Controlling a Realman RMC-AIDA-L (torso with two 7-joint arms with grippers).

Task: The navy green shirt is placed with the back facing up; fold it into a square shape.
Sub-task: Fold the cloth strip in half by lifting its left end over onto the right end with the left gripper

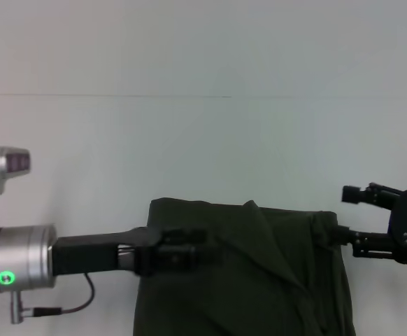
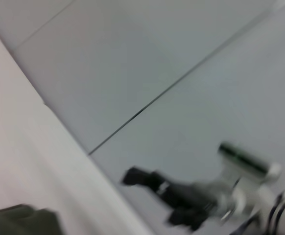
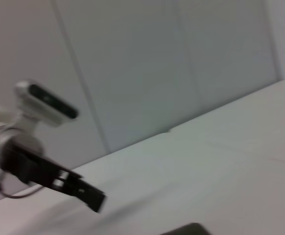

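Left gripper (image 1: pixel 189 253) and right gripper (image 1: pixel 329 236) are each open near the shirt's top edge. Pale tabletop (image 1: pixel 203 154) meets plain wall. Navy green shirt (image 1: pixel 259 280) hangs rumpled, plain.

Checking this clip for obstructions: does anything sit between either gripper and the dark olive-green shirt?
Nothing visible does. In the head view the left gripper is at the left top edge of the dark olive-green cotton shirt and the right gripper at its right top corner, both open.

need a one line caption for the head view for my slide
Both claws, left and right, are open near the navy green shirt's top edge.
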